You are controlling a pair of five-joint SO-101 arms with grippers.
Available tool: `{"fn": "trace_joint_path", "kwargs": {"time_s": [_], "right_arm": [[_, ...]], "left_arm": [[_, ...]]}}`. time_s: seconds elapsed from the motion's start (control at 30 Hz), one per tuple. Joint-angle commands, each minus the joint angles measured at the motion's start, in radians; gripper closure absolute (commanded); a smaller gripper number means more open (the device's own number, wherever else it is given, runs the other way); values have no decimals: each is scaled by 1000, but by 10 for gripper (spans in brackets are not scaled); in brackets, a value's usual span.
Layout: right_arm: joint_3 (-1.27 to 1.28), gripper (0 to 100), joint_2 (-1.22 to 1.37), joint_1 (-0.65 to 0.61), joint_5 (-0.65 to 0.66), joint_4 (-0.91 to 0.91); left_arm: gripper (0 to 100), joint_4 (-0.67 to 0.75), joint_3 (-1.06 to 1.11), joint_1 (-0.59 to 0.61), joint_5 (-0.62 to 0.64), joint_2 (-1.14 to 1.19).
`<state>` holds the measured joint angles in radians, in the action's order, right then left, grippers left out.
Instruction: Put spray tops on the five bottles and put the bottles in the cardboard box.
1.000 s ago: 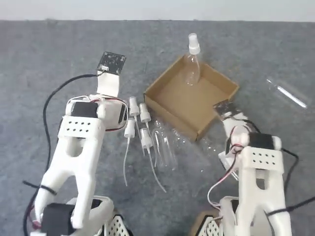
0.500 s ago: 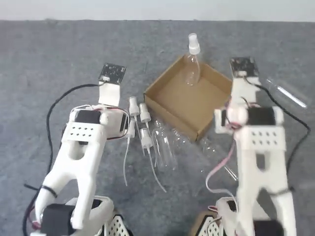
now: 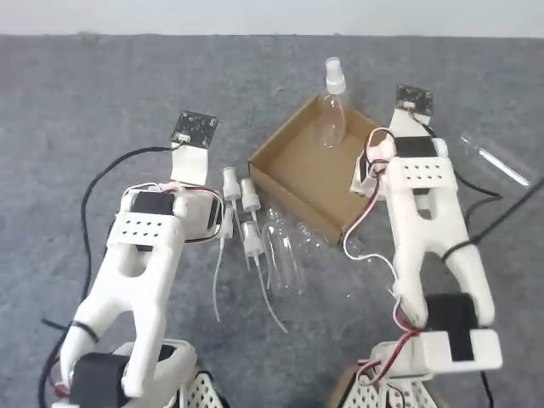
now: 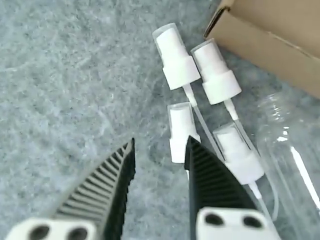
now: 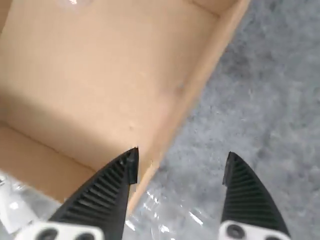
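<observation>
At the left of the high view, the four loose spray tops (image 3: 238, 212) lie packed together with their dip tubes trailing, so we judge that a grab at one could drag or scatter its neighbours. Just right of them the uncapped bottles (image 3: 285, 246) lie on their sides on the grey surface (image 3: 76, 102). They are clear and round and will likely roll or slip when pinched, and a tube could miss a lying bottle's neck. Further right, the cardboard box (image 3: 285, 185) holds one capped bottle (image 3: 331, 106) at its far corner, its top past the rim. A careless sweep may topple it or shove the light box. At the far right a lone bottle (image 3: 495, 163) lies well apart, which we reckon an awkward reach. As for the fingers, the left fingers (image 4: 112, 185) stand narrowly parted and hold nothing, tips just beside the tops; whether one touches a top we cannot tell. The right fingers (image 5: 107, 187) gape wide and empty above the box's wall, with a clear bottle lying just outside it.
</observation>
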<state>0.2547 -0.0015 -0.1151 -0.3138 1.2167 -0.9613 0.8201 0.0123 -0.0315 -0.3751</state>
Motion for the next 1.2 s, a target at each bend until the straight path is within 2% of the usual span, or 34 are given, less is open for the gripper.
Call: {"fn": "trace_joint_path", "kwargs": {"time_s": [0.0, 0.2, 0.37, 0.5, 0.63, 0.77, 1.03, 1.17], "right_arm": [[-66, 778, 31, -10, -17, -61], [-66, 782, 88, -12, -91, -128], [-66, 893, 108, -7, -84, -131], [-66, 916, 120, -7, -11, -131], [-69, 924, 143, -5, 2, -133], [-69, 982, 156, -5, 68, -154], [-74, 992, 151, 12, 91, -173], [-120, 992, 157, 28, 226, -140]], "left_arm": [[849, 26, -5, 6, 6, -52], [849, 26, -4, 6, 6, -52], [849, 26, -4, 6, 6, -52], [849, 26, -4, 6, 6, -52], [849, 25, -4, 6, 6, -52], [849, 38, 16, 6, 6, -52], [849, 55, 27, 6, 6, -52], [849, 55, 28, 6, 6, -52]]}}
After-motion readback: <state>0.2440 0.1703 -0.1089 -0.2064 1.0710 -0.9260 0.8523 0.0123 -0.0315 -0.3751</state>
